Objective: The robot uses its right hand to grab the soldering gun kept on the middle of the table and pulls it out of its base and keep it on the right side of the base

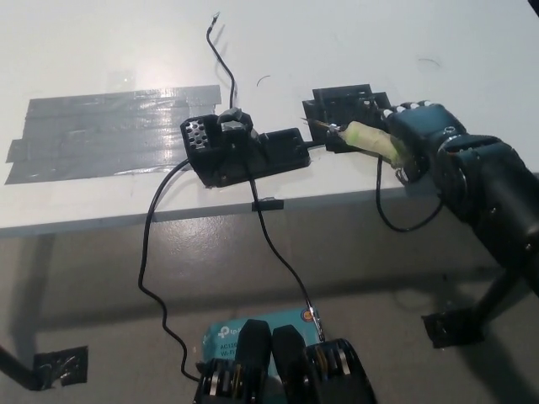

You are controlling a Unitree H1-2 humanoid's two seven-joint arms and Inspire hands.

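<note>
One black right hand [421,135] lets go of the soldering gun [364,137] by its pale handle — fingers opened — at 3 o'clock of the base [244,150], tip over a black tray [345,105] on the table [354,42]. Base socket holds nothing I can make out.

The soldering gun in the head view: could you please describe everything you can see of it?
The soldering gun with the pale yellow-green grip lies nearly level, its thin metal tip pointing to picture left over the black flat bracket piece on the white table. A shiny metal collar joins tip and grip. The black right hand is open at its rear end, hiding the rest. A thin black cable loops down below the hand, off the table edge. The gun is out of the black base, to that base's right. Whether it touches the table cannot be told.
</note>
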